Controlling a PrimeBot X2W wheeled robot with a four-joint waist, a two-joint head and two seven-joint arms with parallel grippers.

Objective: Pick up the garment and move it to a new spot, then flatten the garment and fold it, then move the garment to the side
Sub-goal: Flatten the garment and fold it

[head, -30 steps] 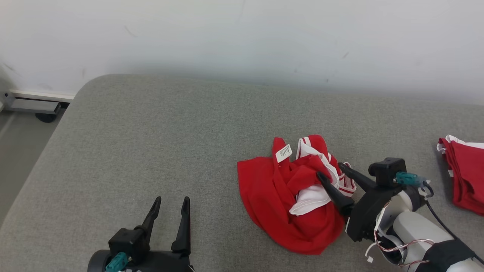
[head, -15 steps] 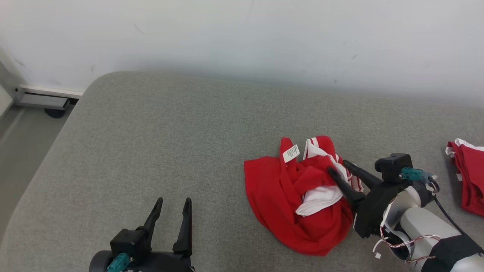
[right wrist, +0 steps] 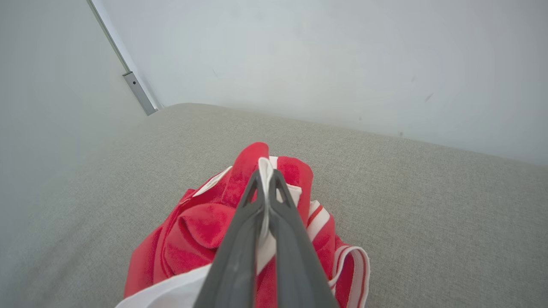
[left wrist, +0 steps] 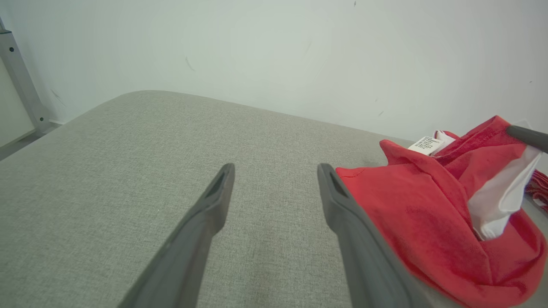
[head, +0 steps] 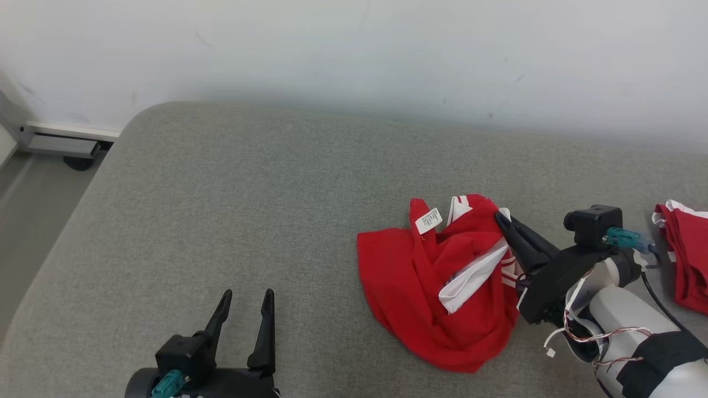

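right gripper (head: pixel 502 218), clamped on the red garment (head: pixel 404 276), is probably needing a slow, high lift; left gripper (head: pixel 248 294) is idling, jaws apart.

Long matte-black fingers (head: pixel 266 326), teal plugs (head: pixel 622 239) at the wrists, white right forearm (head: pixel 625 318) with messy red-white wires (head: pixel 581 337) and a black wrap (head: pixel 658 359).

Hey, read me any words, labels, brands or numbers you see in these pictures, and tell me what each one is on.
White care tag sewn on the red and white garment: several lines of dark print, too small and blurred to read in the head view or the left wrist view.
No other writing, brand or number can be made out anywhere.
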